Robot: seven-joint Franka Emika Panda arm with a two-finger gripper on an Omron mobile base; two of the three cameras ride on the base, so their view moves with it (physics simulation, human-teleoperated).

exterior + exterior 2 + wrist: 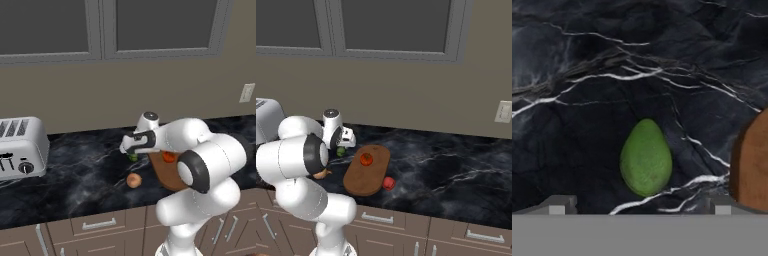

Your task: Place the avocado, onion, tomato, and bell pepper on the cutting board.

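Observation:
The green avocado (646,157) lies on the dark marble counter, just left of the brown wooden cutting board (754,162). My gripper (640,206) hangs open right above the avocado, a fingertip on each side of it, touching nothing. From the base views the gripper (131,152) (345,145) sits over the avocado (133,158) (341,151). The orange-red tomato (366,159) (169,157) rests on the cutting board (367,172) (165,175). The red bell pepper (388,183) lies on the counter by the board's front right edge. The peach onion (134,180) (323,174) sits on the counter nearer the front.
A silver toaster (20,147) stands at the counter's left end. Cabinet drawers (100,224) run below the counter's front edge. A wall outlet (503,111) is on the right. The arm's elbow (210,165) looms over the board's right part.

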